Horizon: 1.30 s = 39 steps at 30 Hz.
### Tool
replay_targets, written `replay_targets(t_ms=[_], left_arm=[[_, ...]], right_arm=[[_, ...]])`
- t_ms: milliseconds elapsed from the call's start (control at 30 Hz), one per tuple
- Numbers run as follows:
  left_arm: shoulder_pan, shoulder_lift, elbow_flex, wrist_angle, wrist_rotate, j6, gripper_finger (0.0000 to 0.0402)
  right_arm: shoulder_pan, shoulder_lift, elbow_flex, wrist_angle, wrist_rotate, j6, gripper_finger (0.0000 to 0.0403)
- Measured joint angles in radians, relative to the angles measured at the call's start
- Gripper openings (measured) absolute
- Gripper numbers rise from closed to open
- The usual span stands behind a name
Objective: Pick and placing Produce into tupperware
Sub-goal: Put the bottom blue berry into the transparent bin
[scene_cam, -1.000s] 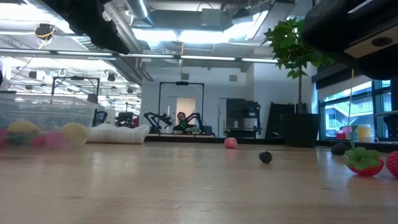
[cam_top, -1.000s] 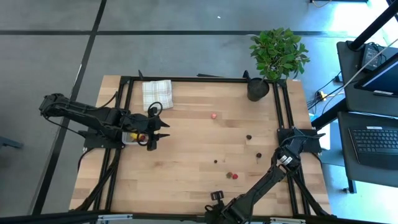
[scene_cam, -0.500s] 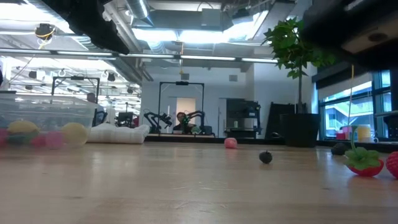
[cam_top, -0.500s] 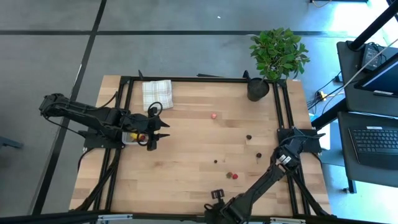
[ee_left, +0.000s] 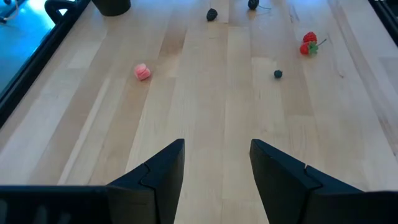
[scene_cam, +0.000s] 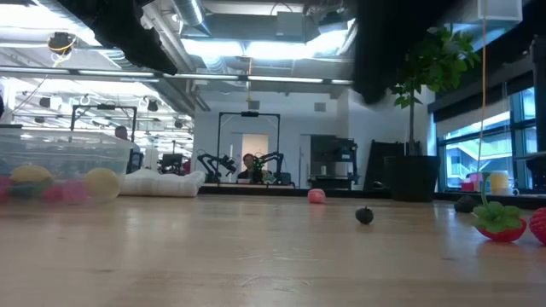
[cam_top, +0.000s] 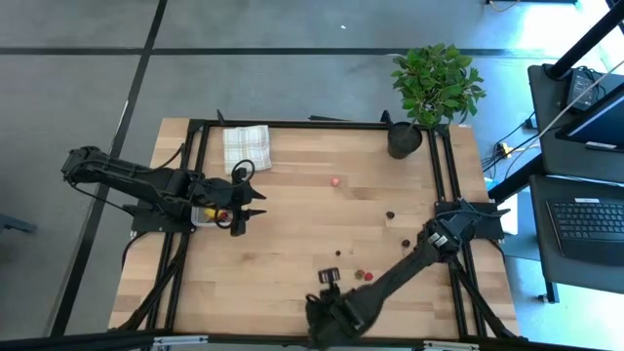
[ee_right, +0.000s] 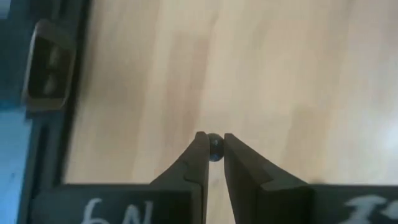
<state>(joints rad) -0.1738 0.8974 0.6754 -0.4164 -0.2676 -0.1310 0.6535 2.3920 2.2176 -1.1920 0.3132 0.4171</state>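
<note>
At the left of the high view, the left gripper [cam_top: 255, 213] hovers with jaws apart beside the small clear plastic tupperware [cam_top: 203, 215] holding yellow and red fruit pieces. Loose red and dark fruit pieces [cam_top: 370, 276] dot the wooden worktop [cam_top: 292, 229] right of centre. Low centre, the right gripper [ee_right: 211, 142] pinches a tiny dark cherry-like piece [ee_right: 215, 148].

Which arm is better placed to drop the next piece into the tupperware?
Right: its end effector already pinches a small dark cherry piece. The left end effector is open and empty beside the tupperware.
</note>
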Motion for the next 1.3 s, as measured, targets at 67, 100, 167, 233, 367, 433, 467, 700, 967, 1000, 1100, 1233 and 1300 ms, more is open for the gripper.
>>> replay_targets(t_ms=[67, 100, 167, 233, 367, 433, 467, 700, 967, 1000, 1100, 1233, 1300], left_arm=[[0.0, 0.0, 0.0, 0.005, 0.0, 0.0, 0.0176], [0.0, 0.0, 0.0, 0.009, 0.002, 0.0, 0.0176], [0.0, -0.008, 0.0, 0.014, 0.027, 0.0, 0.0176], [0.0, -0.025, 0.0, 0.015, 0.053, 0.001, 0.0176], [0.0, -0.082, 0.0, 0.019, 0.093, 0.002, 0.0176], [0.0, -0.127, 0.0, 0.032, 0.109, 0.002, 0.0176], [0.0, -0.155, 0.0, 0.04, 0.117, 0.002, 0.0176], [0.0, -0.325, 0.0, 0.092, 0.156, 0.003, 0.0176], [0.0, -0.424, 0.0, 0.093, 0.155, 0.011, 0.0176], [0.0, -0.431, 0.0, 0.093, 0.155, 0.011, 0.0176], [0.0, -0.45, 0.0, 0.093, 0.155, 0.011, 0.0176], [0.0, -0.461, 0.0, 0.093, 0.155, 0.012, 0.0176], [0.0, -0.462, 0.0, 0.094, 0.155, 0.012, 0.0176]], right_arm=[[-0.024, 0.0, 0.032, 0.001, 0.009, -0.021, 0.0041], [-0.036, 0.0, 0.045, 0.008, 0.009, -0.032, 0.0041], [-0.061, 0.0, 0.074, 0.029, 0.009, -0.058, 0.0041], [-0.087, 0.0, 0.103, 0.039, 0.011, -0.094, 0.0041], [-0.137, -0.005, 0.139, 0.124, 0.061, -0.181, 0.0041], [-0.162, -0.013, 0.134, 0.186, 0.061, -0.218, 0.0041], [-0.175, -0.015, 0.134, 0.204, 0.062, -0.234, 0.0041], [-0.264, -0.017, 0.134, 0.427, 0.06, -0.321, 0.0041], [-0.389, -0.017, 0.134, 0.647, 0.002, -0.409, 0.0041], [-0.405, -0.017, 0.134, 0.664, -0.021, -0.419, 0.0041], [-0.453, -0.016, 0.134, 0.702, -0.087, -0.442, 0.0041], [-0.504, -0.014, 0.134, 0.724, -0.145, -0.49, 0.0041], [-0.523, -0.014, 0.134, 0.732, -0.151, -0.522, 0.0041]])
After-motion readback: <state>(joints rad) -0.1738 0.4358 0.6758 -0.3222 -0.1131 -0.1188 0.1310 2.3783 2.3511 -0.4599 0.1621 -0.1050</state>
